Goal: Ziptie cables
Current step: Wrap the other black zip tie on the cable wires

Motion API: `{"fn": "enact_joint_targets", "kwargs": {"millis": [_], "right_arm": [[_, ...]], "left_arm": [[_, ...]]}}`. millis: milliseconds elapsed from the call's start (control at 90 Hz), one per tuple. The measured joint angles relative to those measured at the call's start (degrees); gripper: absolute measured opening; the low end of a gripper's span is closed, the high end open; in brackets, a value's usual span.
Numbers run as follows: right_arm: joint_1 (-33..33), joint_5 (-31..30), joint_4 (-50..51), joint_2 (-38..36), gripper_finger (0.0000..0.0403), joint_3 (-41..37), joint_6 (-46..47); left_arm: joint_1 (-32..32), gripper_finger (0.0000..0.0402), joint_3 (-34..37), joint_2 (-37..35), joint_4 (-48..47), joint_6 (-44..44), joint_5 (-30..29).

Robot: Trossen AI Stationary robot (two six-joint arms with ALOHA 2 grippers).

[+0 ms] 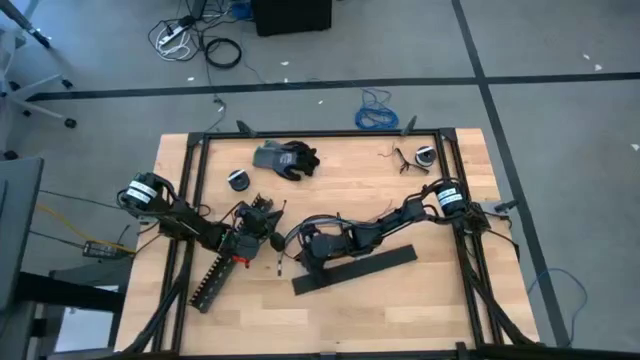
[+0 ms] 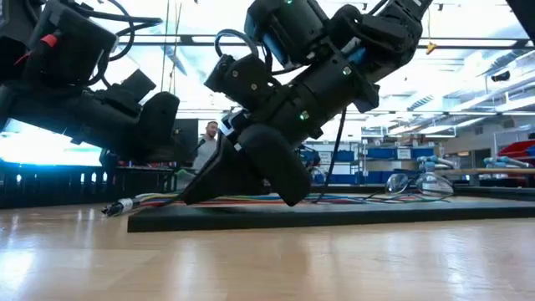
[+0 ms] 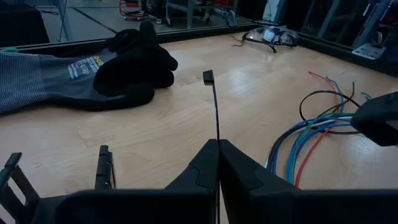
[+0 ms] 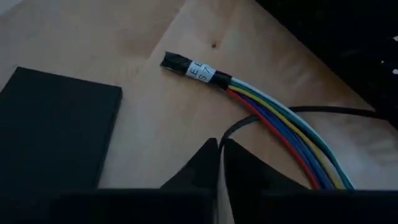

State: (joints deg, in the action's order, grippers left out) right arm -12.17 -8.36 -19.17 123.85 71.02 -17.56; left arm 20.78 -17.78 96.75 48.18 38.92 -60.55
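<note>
In the left wrist view the left claw [image 3: 217,163] is seen pressed together on a ziptie [image 3: 216,109], a thin black strip whose long axis runs straight away from the fingers, its square head pointing toward the upper middle of the frame. Past it, at the upper left, a grey and black glove [image 3: 93,74] is laid on the counter [image 3: 186,118]; yellow print is borne on its cuff but cannot be read. In the right wrist view the right claw [image 4: 219,163] is shown closed on a thin strip, just beside the cables [image 4: 280,134], whose bound end is wrapped in a white label with letters too blurred to read and is pointed to the upper left. A flat black bar [image 4: 56,130] is seen at the left.
</note>
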Motion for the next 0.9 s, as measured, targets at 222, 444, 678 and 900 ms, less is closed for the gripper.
{"fn": "enact_joint_targets", "kwargs": {"millis": [222, 444, 678, 900], "right_arm": [[0.01, -0.49, 0.08, -0.11, 0.0005, 0.04, -0.05], [0.09, 0.94, 0.02, -0.13, 0.0028, 0.07, 0.15], [0.45, 1.05, 0.14, -0.24, 0.0094, 0.09, 2.87], [0.45, 1.03, 2.52, -0.26, 0.0138, 0.11, 3.88]], "left_arm": [[0.0, 0.0, 0.0, 0.0, 0.06, -0.04, 0.0], [0.0, 0.0, 0.0, 0.0, 0.29, 0.02, -0.13], [0.0, 0.0, 0.0, 0.0, 0.31, 0.07, -0.26], [0.0, 0.0, 0.0, 0.0, 0.31, 0.07, -0.26]]}}
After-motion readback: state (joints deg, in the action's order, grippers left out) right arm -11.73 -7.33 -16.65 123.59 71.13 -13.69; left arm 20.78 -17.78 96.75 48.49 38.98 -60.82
